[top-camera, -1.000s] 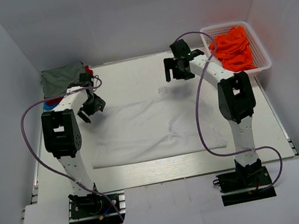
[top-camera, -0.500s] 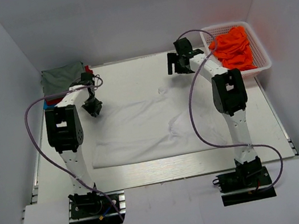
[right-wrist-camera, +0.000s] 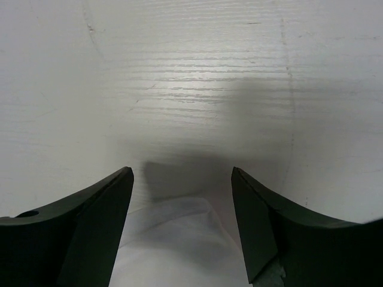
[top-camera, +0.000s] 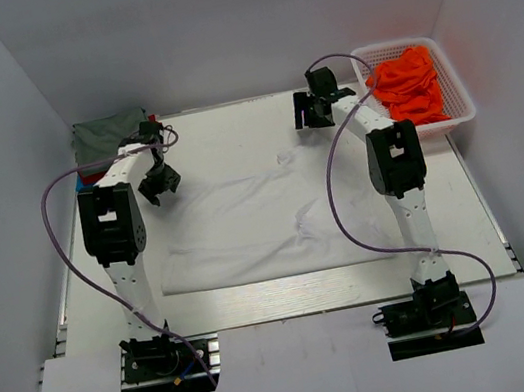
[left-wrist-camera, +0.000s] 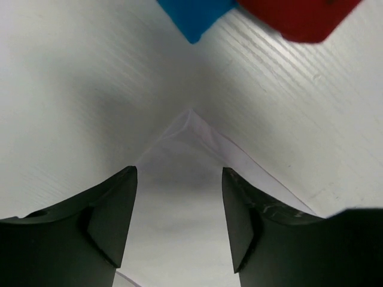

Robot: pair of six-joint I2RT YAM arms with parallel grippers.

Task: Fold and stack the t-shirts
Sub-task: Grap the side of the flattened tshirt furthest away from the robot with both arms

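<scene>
Risk: missed grab | left hand (left-wrist-camera: 178, 173) spread over white t-shirt (left-wrist-camera: 182, 239) corner | right hand (right-wrist-camera: 181, 173) spread, edge barely inside, may pinch bare counter (right-wrist-camera: 191, 72).

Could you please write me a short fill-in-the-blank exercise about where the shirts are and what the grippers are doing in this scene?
1. The shirt spread flat on the table is ____.
2. The crumpled shirts in the basket are ____.
3. The left gripper and the right gripper are both ____.

Missing words: white; orange; open.
</scene>
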